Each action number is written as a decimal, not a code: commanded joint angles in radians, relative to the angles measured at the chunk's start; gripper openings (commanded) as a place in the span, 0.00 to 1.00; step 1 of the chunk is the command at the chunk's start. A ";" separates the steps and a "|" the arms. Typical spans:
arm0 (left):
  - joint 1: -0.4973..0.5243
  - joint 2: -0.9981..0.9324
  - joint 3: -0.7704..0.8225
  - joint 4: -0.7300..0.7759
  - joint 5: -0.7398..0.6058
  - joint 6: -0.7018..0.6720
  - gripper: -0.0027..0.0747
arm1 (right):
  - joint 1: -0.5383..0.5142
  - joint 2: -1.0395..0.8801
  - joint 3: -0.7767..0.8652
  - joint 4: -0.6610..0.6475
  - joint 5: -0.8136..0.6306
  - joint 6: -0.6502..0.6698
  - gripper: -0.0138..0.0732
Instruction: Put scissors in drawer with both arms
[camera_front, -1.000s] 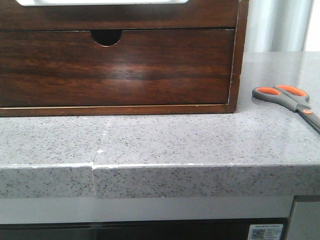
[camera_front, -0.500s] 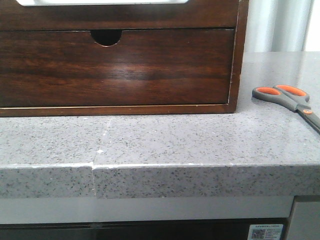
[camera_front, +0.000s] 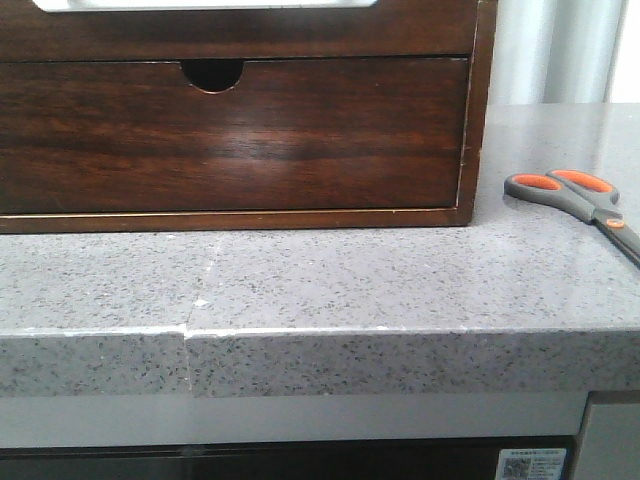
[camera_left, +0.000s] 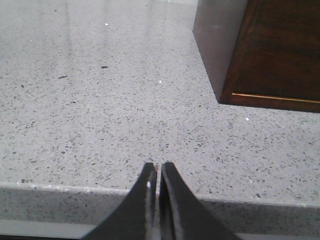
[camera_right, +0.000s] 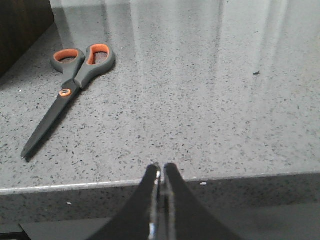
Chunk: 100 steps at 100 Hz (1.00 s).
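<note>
Along the desk's (camera_front: 330, 285) back, from its left side to past the middle, sits the drawer (camera_front: 235, 135), fully shut in its dark wooden cabinet (camera_front: 240, 30), the finger notch (camera_front: 212, 72) at its top edge unobstructed. Off the desk's front edge on the left side, the left gripper (camera_left: 158, 172) hangs with its fingers pressed together, empty, near the cabinet's left corner. Further right, the right gripper (camera_right: 161, 172) also sits at the front edge, fingers closed on nothing. Toward the desk's right edge lie the scissors (camera_right: 70, 85), flat, blades closed, close to the cabinet's right side. Their long axis runs diagonally: the orange-lined loops point toward the back and the cabinet, the tip toward the front right.

Risks, as I judge them: closed fingers cannot hook the notch or straddle the handles, so both must open first. The scissors lie thin on hard stone, so a shallow pinch may slide them. The glossy drawer front may slip from a poor hold.
</note>
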 joint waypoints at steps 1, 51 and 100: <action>0.003 -0.029 0.020 0.010 -0.063 0.001 0.01 | -0.006 -0.020 0.030 -0.008 -0.014 -0.007 0.11; 0.003 -0.029 0.020 0.013 -0.122 0.001 0.01 | -0.006 -0.020 0.030 -0.008 -0.039 -0.007 0.11; 0.003 -0.029 0.020 0.013 -0.228 0.001 0.01 | -0.006 -0.020 0.030 0.026 -0.338 -0.007 0.11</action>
